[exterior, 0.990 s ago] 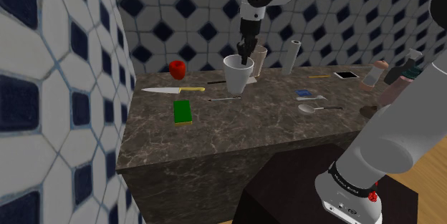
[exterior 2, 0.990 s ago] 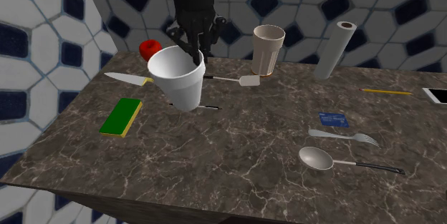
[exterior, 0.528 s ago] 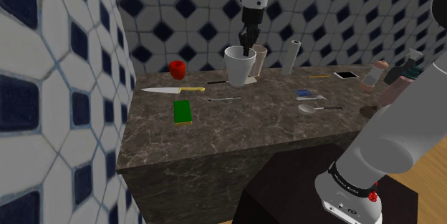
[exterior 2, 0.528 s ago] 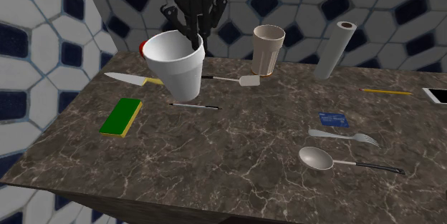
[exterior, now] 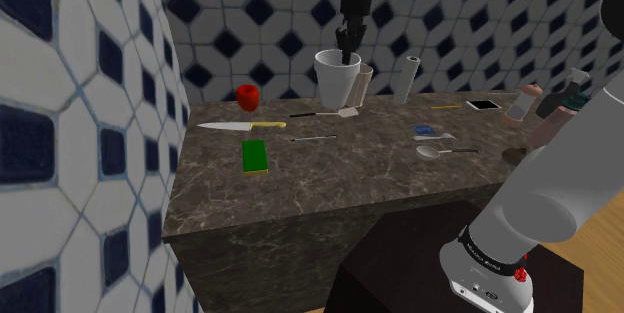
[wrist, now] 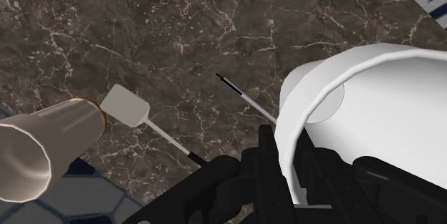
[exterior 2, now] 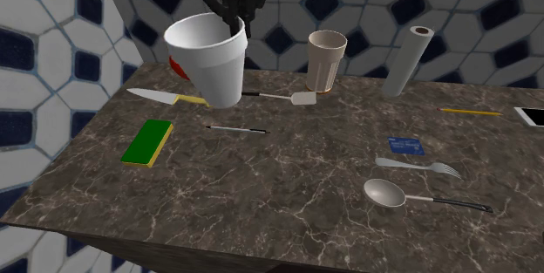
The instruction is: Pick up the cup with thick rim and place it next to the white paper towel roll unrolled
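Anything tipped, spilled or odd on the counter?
Nothing stands out. The black gripper clasps the white thick-rimmed cup by its rim, clear of the dark marbled counter; the beige cup and white paper towel roll stand upright, nothing spilled.

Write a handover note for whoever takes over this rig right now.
The tool is shut on the rim of the white cup, one finger inside, one outside.
The white cup hangs in the air above the counter, opening up.
The paper towel roll stands upright near the counter's far edge, past the beige cup.
Done: grasp and lift.
Left: carry the white cup past the beige cup, set it beside the paper towel roll, release.
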